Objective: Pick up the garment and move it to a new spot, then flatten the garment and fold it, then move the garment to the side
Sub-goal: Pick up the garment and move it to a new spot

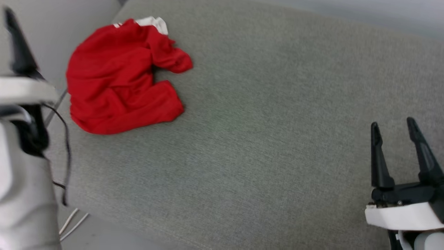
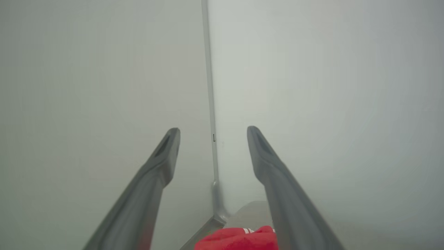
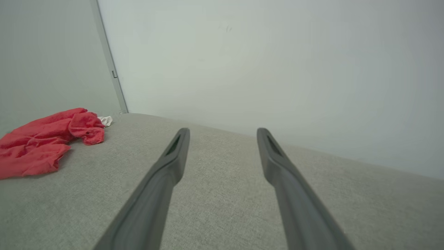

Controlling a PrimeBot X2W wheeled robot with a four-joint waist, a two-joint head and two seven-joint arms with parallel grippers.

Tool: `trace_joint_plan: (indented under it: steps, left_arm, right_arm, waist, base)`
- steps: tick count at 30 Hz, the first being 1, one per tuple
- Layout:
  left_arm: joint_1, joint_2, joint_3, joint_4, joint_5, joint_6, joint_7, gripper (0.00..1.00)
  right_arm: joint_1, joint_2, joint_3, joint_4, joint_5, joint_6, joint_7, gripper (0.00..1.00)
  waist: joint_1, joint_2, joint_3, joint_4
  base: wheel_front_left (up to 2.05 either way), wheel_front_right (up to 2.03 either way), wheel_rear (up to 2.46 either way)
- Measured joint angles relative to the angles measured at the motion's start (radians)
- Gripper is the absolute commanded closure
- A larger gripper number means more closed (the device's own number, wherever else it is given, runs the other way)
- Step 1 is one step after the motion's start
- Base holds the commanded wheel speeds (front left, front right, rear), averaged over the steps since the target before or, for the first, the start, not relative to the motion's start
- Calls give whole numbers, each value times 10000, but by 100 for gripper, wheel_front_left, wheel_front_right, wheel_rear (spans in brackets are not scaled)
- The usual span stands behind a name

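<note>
pale left forearm (image 1: 20, 194) sits closest, and its left gripper (image 2: 213, 131) is spread wide with nothing between the fingers. just below and ahead of those tips lies the bright red soft-cloth t-shirt (image 1: 118, 80), crumpled at the far left of the grey woven cushion (image 1: 270, 146). the right gripper (image 1: 393, 123), also wide and empty, is well apart to the right. the left arm therefore looks nearer for the pick-up. the bunched shirt shows no clear long axis.

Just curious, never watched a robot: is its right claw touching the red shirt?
Apart. The head view shows the right gripper open at lower right, with bare grey cushion between it and the garment.
</note>
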Motion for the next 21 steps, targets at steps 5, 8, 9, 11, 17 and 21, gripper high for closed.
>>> trace_joint_plan:
  steps: [5, 8, 9, 11, 17, 21]
  left_arm:
    - [-1728, 708, 176, 888, -504, -267, 748, 0]
    - [-2652, 1379, 81, 1417, -523, -416, 1396, 0]
    - [-2874, 1593, 15, 1651, -535, -477, 1722, 0]
    - [-3273, 1858, -42, 2165, -802, -639, 2493, 0]
    - [-4029, 2727, -815, 3415, -2067, -918, 5459, 0]
    - [-4104, 3068, -1958, 3478, -3731, -932, 7672, 0]
  right_arm:
    - [-360, 0, -265, -571, -238, 0, 0, 0]
    - [-493, 0, -397, -853, -382, 0, 0, 0]
    - [-542, 0, -414, -965, -430, 0, 0, 0]
    - [-602, 0, -472, -1162, -525, 0, 0, 0]
    - [-863, 0, -539, -1741, -805, 0, 0, 0]
    - [-963, 0, -441, -2008, -989, 0, 0, 0]
  waist:
    - [0, 0, 974, -419]
    - [0, 0, 1512, -628]
    - [1, 0, 1679, -694]
    - [0, 0, 1980, -813]
    - [0, 0, 2753, -1095]
    - [0, 0, 3166, -1225]
  base:
    - [0, 0, 0]
    - [0, 0, 0]
    - [0, 0, 0]
    - [0, 0, 0]
    - [0, 0, 0]
    - [0, 0, 0]
